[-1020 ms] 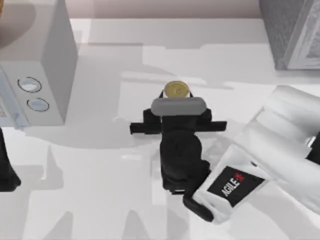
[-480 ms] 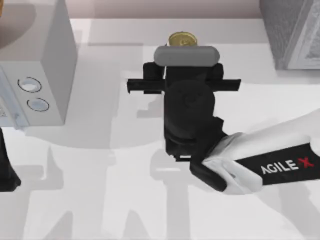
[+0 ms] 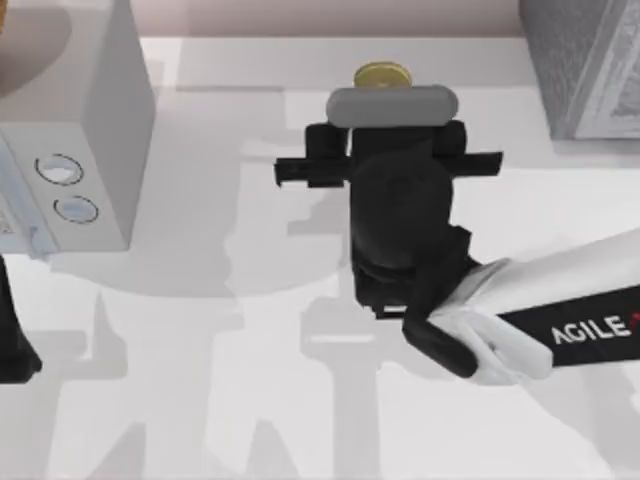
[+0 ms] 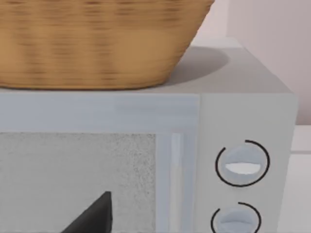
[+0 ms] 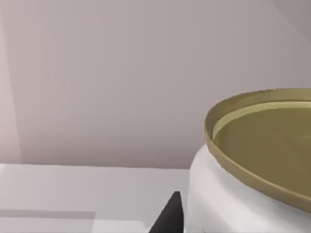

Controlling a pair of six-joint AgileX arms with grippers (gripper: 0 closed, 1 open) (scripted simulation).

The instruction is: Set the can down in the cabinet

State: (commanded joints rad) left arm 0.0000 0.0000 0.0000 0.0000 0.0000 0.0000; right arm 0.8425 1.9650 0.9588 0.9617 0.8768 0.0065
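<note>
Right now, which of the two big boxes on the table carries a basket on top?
The microwave at the table's left: a wicker basket sits on it. The grey cabinet at far right has none.

The white table [image 3: 200, 400] carries a grey microwave [image 3: 90, 150] at its left side, its two dials facing the front. At the far right corner stands a grey cabinet [image 3: 585, 65]. The left wrist view shows a wicker basket [image 4: 97, 43] sitting on top of the microwave.

left: microwave [image 3: 70, 150] blocks | right: cabinet [image 3: 590, 70] | centre table [image 3: 200, 350] open
</note>
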